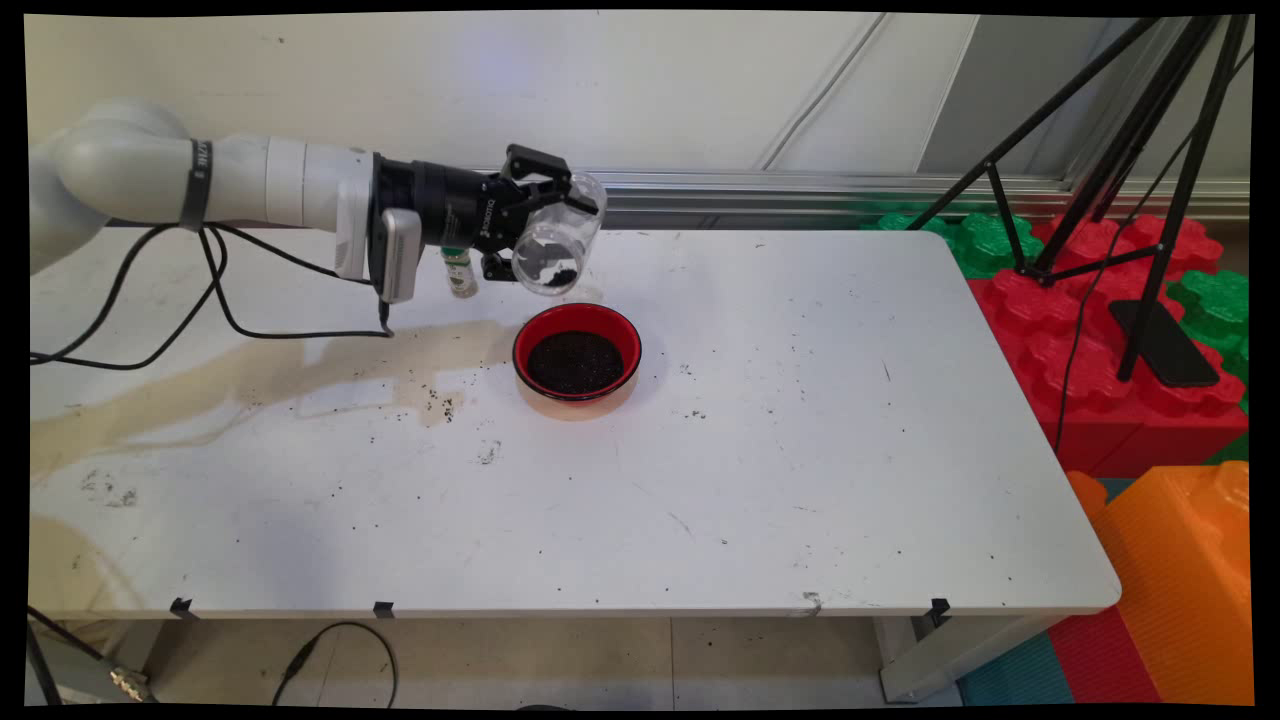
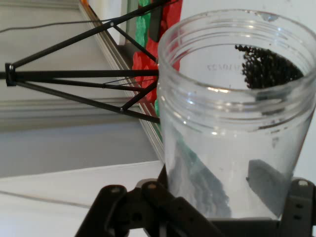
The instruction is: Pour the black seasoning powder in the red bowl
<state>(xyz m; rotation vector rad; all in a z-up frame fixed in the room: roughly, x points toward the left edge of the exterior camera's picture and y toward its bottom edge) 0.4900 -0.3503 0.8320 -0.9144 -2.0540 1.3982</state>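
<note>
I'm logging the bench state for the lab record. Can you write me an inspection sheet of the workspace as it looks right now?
Surface: white table, stained, with dark grains scattered left of the bowl.
Things: clear jar tilted above the table, a few dark grains left inside; red bowl below it, filled with dark grains.
Clutter: small bottle standing behind the gripper.
Gripper: gripper shut on the jar.
Cables: black cables hanging from the arm onto the table.
Surroundings: black tripod, red, green and orange foam blocks at right.
</note>
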